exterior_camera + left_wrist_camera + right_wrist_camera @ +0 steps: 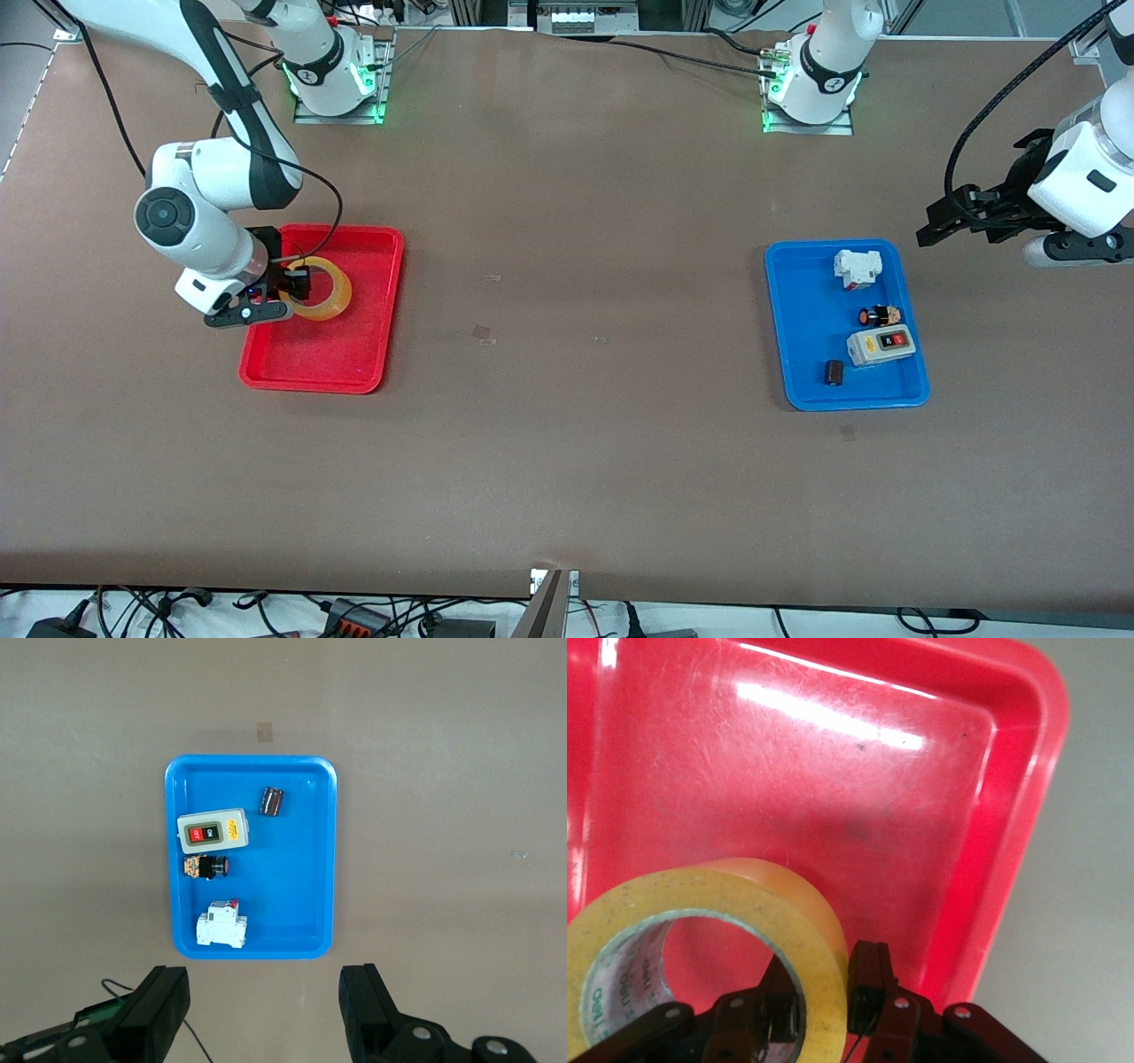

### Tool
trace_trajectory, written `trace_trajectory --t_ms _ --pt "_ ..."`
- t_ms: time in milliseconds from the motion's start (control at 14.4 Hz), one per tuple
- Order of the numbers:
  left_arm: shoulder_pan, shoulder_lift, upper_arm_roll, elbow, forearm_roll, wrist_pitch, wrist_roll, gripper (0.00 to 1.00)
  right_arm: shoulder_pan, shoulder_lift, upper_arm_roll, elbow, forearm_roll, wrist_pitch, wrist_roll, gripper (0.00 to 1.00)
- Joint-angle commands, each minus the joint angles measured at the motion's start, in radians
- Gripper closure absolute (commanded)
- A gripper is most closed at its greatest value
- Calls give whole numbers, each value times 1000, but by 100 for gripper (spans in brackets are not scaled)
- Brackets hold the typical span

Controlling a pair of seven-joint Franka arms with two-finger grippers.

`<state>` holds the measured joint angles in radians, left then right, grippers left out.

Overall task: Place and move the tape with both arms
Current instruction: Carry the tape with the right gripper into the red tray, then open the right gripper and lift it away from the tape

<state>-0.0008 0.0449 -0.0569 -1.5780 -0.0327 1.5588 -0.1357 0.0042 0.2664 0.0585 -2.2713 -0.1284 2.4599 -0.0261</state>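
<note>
Front view puts my right gripper (297, 285) above the red plastic tray (354, 354) at the right arm's end of the brown table (567, 461), its fingers pinching the wall of the translucent yellow-amber ring of packing tape (323, 297). From the middle of that tray, the roll sits at about ten o'clock in the front view, held flat. On my right wrist view I see one black finger (873, 988) pressed against the outside of the tape (700, 930) and the other inside the hollow core, with the scuffed red tray floor (833, 788) under it. My left gripper (952, 221) hangs over bare table toward the left arm's end, at roughly two o'clock from the blue plastic tray (797, 354), and that arm waits; on my left wrist view its fingers (368, 1005) stand spread wide with nothing between them. That blue tray (319, 859) holds a grey switch box with red and black buttons (213, 831), a white breaker with a red lever (221, 926), a small black push-button part (208, 867) and a small dark cylinder (273, 801), all lying apart from one another.
</note>
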Motion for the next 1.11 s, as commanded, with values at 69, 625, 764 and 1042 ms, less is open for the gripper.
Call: trace_trajectory --t_ms 69,625,764,1042 --pt "10 -30 -7 -25 0 -8 21 0 -23 46 17 -10 7 100 -37 94" --pt "8 -28 -9 -25 0 -11 19 0 -24 44 17 32 9 122 -29 3" --pt "7 -28 -9 -25 0 -14 19 0 -32 -8 14 62 10 52 -29 3" --pt "8 -28 -9 -24 0 -16 19 0 -29 -100 14 221 19 -230 -20 2"
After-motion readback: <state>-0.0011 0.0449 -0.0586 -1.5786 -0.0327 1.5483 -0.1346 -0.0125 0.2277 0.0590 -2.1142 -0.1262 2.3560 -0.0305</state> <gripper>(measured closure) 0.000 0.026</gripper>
